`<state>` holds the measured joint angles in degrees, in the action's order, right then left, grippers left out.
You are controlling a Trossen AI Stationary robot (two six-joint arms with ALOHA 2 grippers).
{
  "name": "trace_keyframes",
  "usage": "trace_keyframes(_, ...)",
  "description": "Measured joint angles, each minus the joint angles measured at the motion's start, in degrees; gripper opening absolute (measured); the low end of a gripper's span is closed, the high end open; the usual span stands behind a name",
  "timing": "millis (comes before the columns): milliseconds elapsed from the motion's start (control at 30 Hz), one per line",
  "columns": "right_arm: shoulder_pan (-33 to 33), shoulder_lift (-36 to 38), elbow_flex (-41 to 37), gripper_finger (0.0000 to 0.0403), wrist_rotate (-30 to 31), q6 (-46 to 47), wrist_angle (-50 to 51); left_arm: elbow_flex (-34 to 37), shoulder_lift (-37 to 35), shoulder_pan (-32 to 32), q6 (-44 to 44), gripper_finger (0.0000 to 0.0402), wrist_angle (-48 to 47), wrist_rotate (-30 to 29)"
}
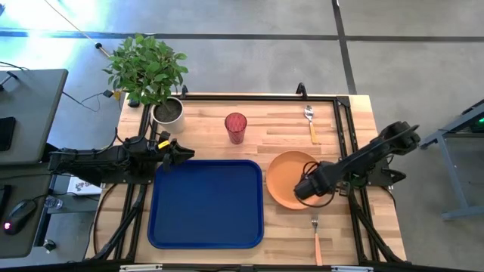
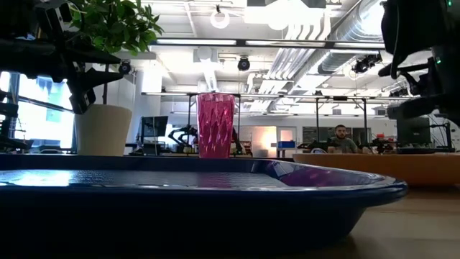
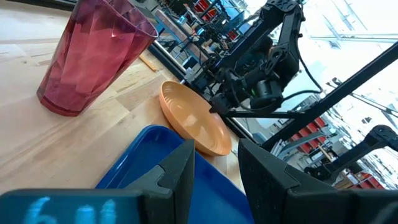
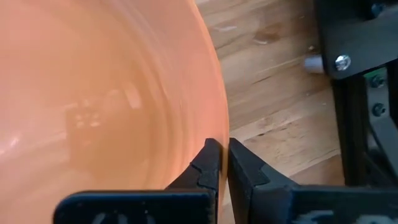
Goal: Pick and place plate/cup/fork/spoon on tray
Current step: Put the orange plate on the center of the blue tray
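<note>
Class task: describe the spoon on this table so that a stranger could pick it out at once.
Start at the orange plate right of the blue tray. Beyond the plate, near the table's far edge, lies the spoon. Its round silver bowl and yellowish handle distinguish it from the tined fork at the near edge.

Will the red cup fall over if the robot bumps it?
Probably. The red cup stands upright on the table, tall with a base narrower than its mouth, so a nudge near the rim could tip it. It looks like thin, see-through plastic, likely light, and its round ribbed sides might let it roll.
</note>
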<state>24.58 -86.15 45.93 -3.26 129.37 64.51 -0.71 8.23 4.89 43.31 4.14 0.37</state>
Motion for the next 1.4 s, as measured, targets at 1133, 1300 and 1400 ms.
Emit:
trace_keyframes(1133,-0.2,21.6,0.0,0.0001,12.2,-1.9,10.0,0.0,0.0,0.0,0.0,0.0115,0.0,0.0)
trace_keyframes(1300,-0.2,24.7,0.0,0.0000,15.0,-1.9,10.7,0.0,0.0,0.0,0.0,0.0115,0.0,0.0)
trace_keyframes(1400,-0.2,26.2,0.0,0.0000,16.1,-1.9,11.1,0.0,0.0,0.0,0.0,0.0115,0.0,0.0)
